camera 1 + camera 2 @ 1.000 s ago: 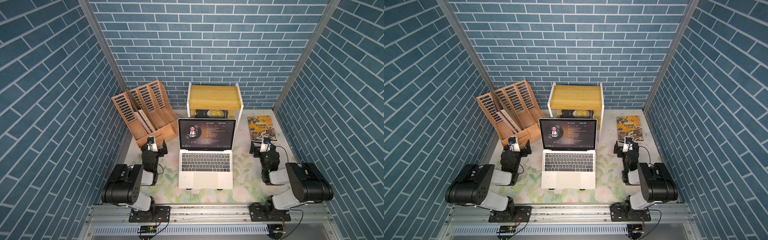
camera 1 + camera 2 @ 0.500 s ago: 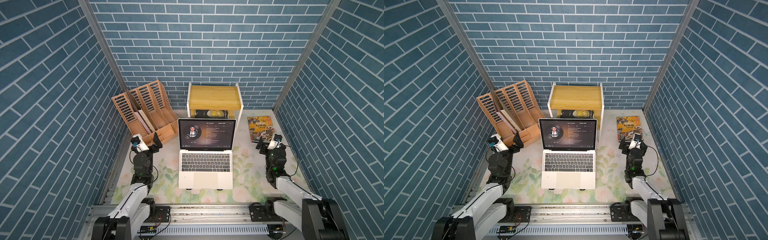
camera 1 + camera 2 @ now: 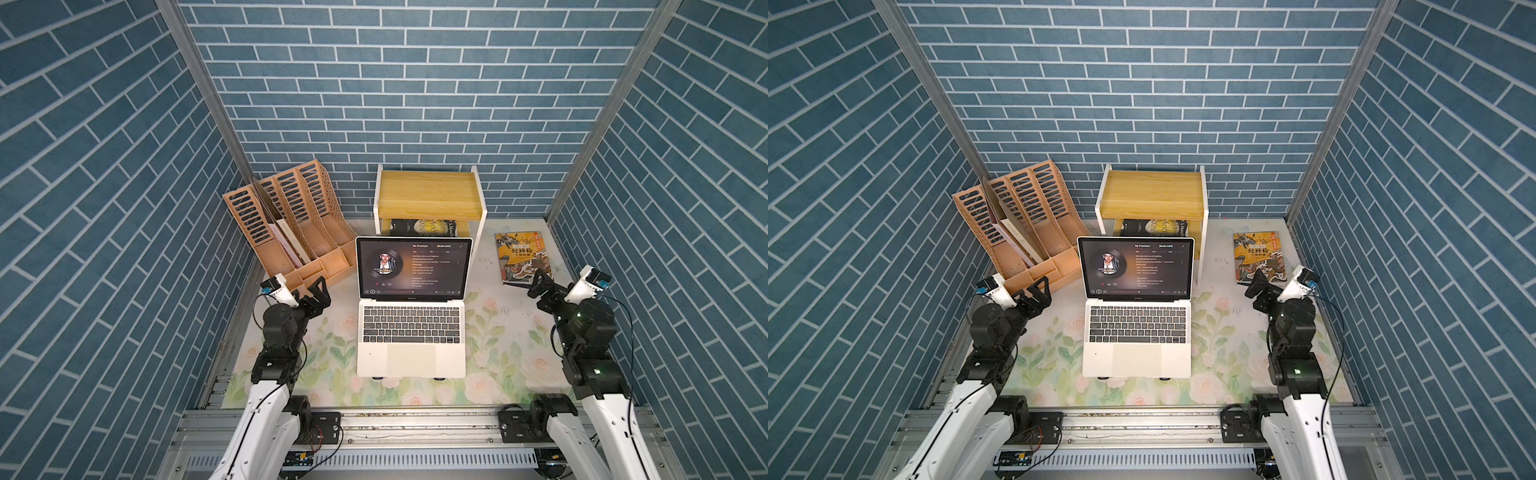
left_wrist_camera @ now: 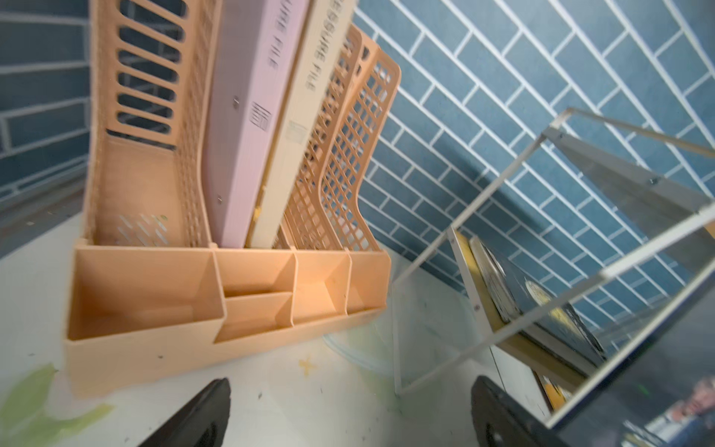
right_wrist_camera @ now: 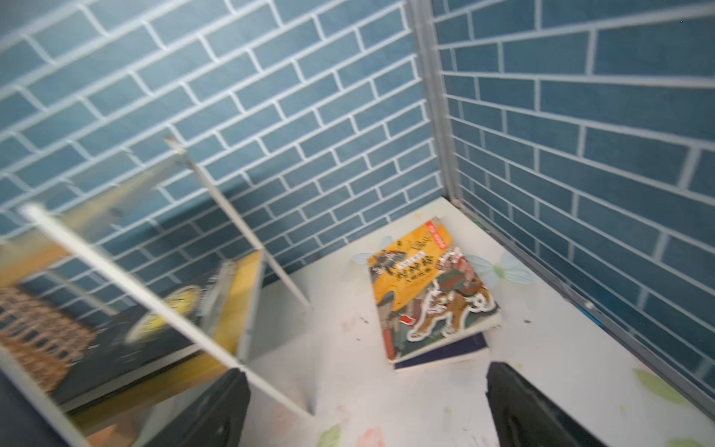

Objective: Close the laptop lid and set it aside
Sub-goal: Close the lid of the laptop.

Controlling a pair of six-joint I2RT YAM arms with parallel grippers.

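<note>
Laptop lid (image 3: 413, 266) upright, long axis crosswise. Left fingers (image 3: 319, 287) nearer, beside its left edge; right fingers (image 3: 540, 283) farther off right edge. Both sets spread wide, empty.

"No Promises" on the laptop lid (image 3: 413, 266)

Things around the little wooden shelf (image 3: 428, 195)
A dark book (image 3: 419, 226) lies under the shelf's top. An orange file rack (image 3: 291, 232) with a pink folder (image 4: 247, 116) stands to its left. A picture book (image 3: 521, 255) lies to its right, on the flower mat (image 3: 332, 345).
</note>
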